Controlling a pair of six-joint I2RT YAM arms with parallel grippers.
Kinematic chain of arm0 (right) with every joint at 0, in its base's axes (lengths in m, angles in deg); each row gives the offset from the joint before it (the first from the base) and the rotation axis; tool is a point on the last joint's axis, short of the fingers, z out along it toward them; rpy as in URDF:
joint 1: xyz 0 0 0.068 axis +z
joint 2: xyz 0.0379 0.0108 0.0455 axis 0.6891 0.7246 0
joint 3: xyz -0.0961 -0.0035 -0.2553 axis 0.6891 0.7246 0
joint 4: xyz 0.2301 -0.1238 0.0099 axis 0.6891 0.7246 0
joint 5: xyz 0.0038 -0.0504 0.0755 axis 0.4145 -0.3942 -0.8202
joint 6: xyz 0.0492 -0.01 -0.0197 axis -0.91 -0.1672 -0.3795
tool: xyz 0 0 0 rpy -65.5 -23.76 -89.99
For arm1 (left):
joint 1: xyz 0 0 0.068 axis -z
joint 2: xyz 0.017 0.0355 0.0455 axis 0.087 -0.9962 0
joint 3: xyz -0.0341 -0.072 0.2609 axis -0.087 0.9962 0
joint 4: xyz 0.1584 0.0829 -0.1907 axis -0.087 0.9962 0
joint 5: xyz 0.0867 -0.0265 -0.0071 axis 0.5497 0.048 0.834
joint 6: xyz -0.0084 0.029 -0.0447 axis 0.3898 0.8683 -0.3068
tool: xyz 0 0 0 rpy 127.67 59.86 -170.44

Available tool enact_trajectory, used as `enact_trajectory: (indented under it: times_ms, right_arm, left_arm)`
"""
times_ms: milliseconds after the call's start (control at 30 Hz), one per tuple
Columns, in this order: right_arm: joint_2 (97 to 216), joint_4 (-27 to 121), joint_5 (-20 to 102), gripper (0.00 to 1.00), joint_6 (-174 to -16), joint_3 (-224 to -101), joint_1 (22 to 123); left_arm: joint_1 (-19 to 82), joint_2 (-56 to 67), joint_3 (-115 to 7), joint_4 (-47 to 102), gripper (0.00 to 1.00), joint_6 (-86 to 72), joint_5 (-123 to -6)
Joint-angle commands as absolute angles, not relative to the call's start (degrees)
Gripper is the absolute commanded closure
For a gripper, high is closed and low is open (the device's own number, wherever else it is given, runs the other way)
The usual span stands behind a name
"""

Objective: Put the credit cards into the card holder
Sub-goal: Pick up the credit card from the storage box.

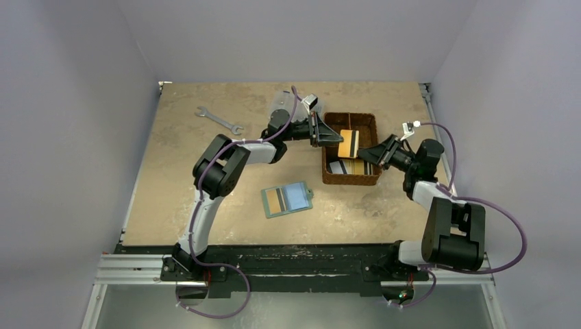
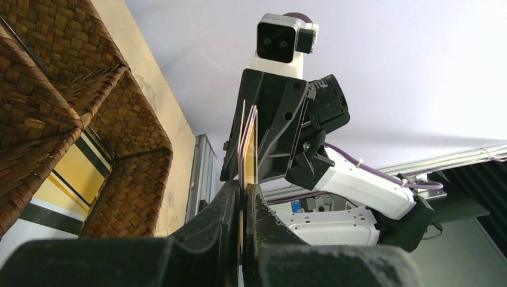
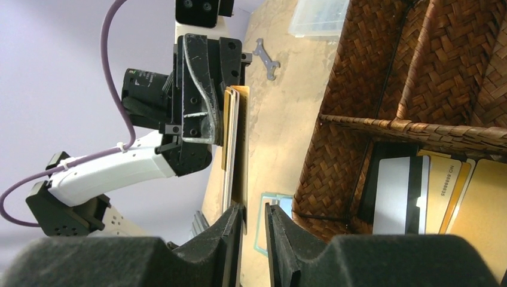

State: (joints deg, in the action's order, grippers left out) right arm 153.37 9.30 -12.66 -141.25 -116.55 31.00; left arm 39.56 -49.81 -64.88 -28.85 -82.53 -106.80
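Your left pincer (image 2: 244,194) fills the bottom of its wrist view, matte black fingers (image 2: 224,206) clamped shut on a thin stack of cards (image 2: 247,140). The stack shows edge-on as two or three stiff plastic slivers, gold and white.

From above, it lies flat over the far half of the basket (image 1: 351,180), gold face up. A dark stripe runs down its right side, so its long axis runs near to far.

The right pincer (image 3: 255,218) faces the stack from the right with fingers parted. The stack's free edge sits at that gap, against one finger. You cannot tell whether it is truly between them.

What the coming move turns on is the holder (image 1: 286,199). It lies open on the worktop (image 1: 205,171), near and left of the stack and apart from the basket. Its long axis runs left to right with a slight tilt.

The holder's right half is a smooth pale blue pocket. The left half shows a gold patch with a dark stripe, possibly a card. I judge your left arm the nearer one.

The basket is coarse brown weave with a divider. Glossy loose cards (image 3: 418,191) overlap in its near compartment.
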Motion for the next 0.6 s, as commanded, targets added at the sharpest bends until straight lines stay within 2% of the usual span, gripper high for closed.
enact_trajectory:
  times_ms: [0,67,233,367,433,467,567]
  right_arm:
    - [153.68,4.21,-14.53,0.74,-142.88,-116.54,32.36]
    - [153.94,2.72,-14.72,0.78,-143.87,-116.31,32.62]
    - [153.85,1.39,-14.72,0.98,-145.01,-115.57,32.58]
    - [152.7,13.52,-10.34,1.0,-138.04,-116.21,32.53]
    - [152.24,24.73,-4.43,1.0,-131.01,-117.86,32.49]
    - [151.87,26.81,-3.31,1.0,-129.17,-118.12,32.49]
    - [150.84,32.47,1.41,1.0,-125.63,-119.95,32.44]
  left_arm:
    - [40.38,-50.62,-66.09,-32.64,1.0,-83.36,-106.66]
    - [40.7,-50.79,-66.29,-32.65,1.0,-83.34,-106.66]
    - [40.72,-50.43,-66.15,-29.08,1.0,-80.46,-106.63]
    - [40.62,-48.43,-66.13,-14.3,0.98,-69.98,-104.45]
    - [40.65,-48.39,-66.94,-6.9,0.84,-65.12,-103.07]
    - [40.6,-48.55,-67.3,-4.59,0.74,-63.34,-102.39]
    - [40.33,-48.63,-67.89,-1.63,0.6,-61.85,-101.03]
